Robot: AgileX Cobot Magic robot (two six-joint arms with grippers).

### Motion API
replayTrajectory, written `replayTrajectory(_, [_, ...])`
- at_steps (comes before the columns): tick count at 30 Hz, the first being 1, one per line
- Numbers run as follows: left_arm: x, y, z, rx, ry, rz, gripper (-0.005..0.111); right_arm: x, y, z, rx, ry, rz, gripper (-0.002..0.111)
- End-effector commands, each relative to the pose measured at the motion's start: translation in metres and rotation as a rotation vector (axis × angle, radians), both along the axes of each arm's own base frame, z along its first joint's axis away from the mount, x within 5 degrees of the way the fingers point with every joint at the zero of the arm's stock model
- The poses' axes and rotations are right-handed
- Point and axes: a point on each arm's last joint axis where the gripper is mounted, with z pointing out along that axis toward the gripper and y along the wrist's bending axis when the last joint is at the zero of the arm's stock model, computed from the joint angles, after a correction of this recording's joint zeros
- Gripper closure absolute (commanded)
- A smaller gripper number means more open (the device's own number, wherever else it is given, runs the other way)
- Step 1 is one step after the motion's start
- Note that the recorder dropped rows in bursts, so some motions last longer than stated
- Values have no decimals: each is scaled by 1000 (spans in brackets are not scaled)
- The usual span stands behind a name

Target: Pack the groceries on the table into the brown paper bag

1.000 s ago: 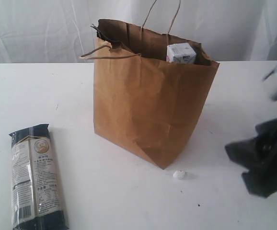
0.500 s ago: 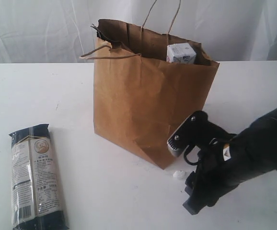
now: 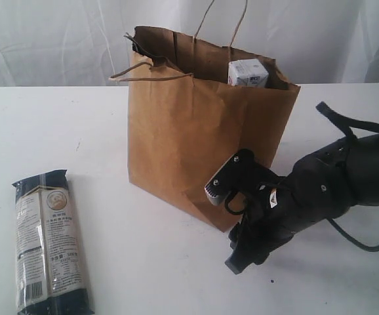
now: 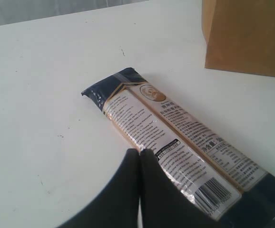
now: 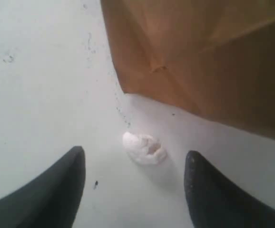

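Right wrist view: right gripper (image 5: pixel 133 159) has its jaws spread, nothing pinched. It's low over the table (image 3: pixel 78 125), and a small white crumb (image 5: pixel 144 148) lies on the surface between the two dark fingers (image 5: pixel 56 190), touching neither. Just past the crumb is the bottom corner of the brown paper bag (image 3: pixel 202 144).

Exterior view: the right arm comes in from the table's right edge and angles down at the bag's near corner. The arm body covers the crumb there.

Left wrist view: left gripper (image 4: pixel 139 156) has its jaws pressed together, holding nothing. The tip is well above the table, only overlapping the long edge of the noodle packet (image 4: pixel 175 142) in the view. It doesn't touch the wrap. This gripper is outside the exterior view.

The packet lies flat, label side up, toward the table's near edge on the left, well apart from the bag. Its long side runs roughly from the near edge toward the far edge.

The bag stands upright mid-table, closer to the far edge, mouth open. One cord handle stands up and the other is flopped over the left rim. A small white-blue carton (image 3: pixel 247 72) shows inside at the top, against the right side of the mouth. Rest of the bag's contents are hidden by its walls.
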Motion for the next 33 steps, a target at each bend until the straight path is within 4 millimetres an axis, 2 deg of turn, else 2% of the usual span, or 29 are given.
replayTrajectory(1, [0,0,-1,-3,0,0,107,3,2,-7,-4,7,2,51])
replayTrajectory(15, [0,0,-1,-3,0,0,107,8,5,-24,-9,32,-11,53])
replayTrajectory(18, [0,0,-1,-3,0,0,107,8,5,-24,0,31,-27,62])
replayTrajectory(26, [0,0,-1,-3,0,0,107,0,2,-27,-23,137,-67,106])
replayTrajectory(29, [0,0,-1,-3,0,0,107,-2,2,-20,-7,135,-95,108])
replayTrajectory(33, [0,0,-1,-3,0,0,107,-8,5,7,59,83,-121,108])
